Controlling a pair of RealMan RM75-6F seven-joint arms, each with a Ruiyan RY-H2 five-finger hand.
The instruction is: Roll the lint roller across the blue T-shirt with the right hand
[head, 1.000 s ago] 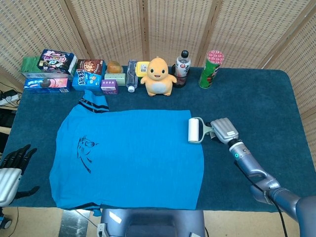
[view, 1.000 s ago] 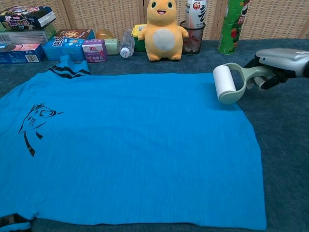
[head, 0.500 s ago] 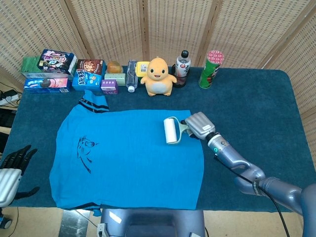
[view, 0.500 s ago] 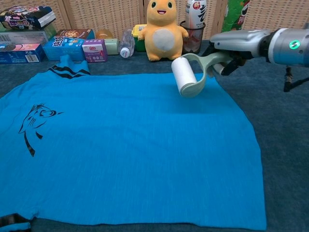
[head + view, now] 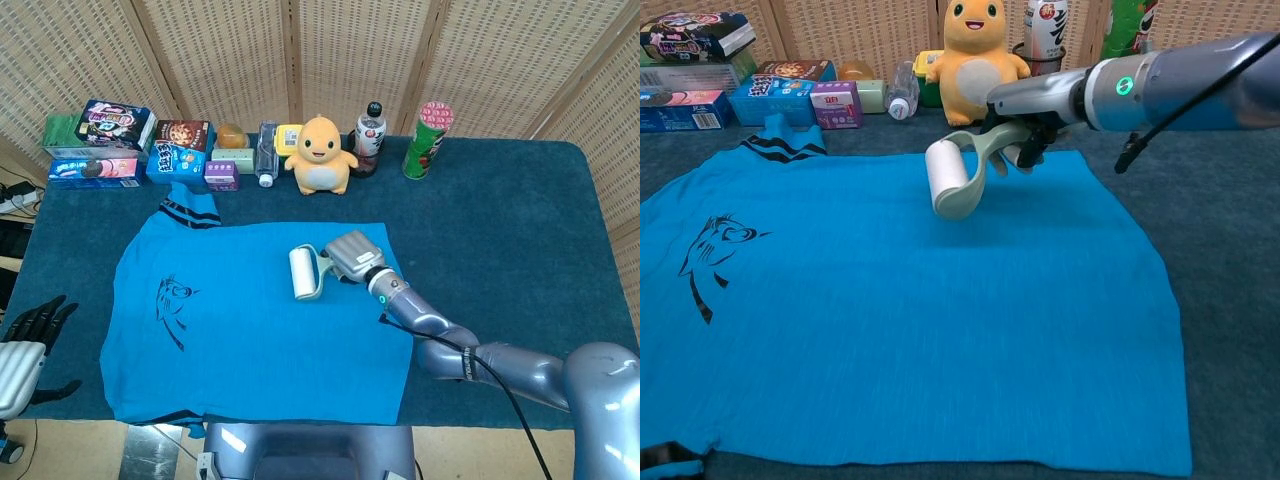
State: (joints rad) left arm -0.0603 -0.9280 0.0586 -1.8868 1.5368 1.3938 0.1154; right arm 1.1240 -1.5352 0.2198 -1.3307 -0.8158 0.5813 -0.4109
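A blue T-shirt with a black print lies flat on the dark blue table. My right hand grips the pale green handle of the lint roller. The white roll sits over the upper middle of the shirt; whether it touches the cloth I cannot tell. My left hand hangs open off the table's left front corner, black fingers spread, holding nothing; it shows only in the head view.
Along the table's far edge stand snack boxes, a small purple box, a clear bottle, a yellow plush toy, a drink bottle and a green chip can. The right half of the table shows bare cloth.
My right hand has carried the lint roller leftward from the shirt's right edge to its upper middle. The left hand has stayed still.
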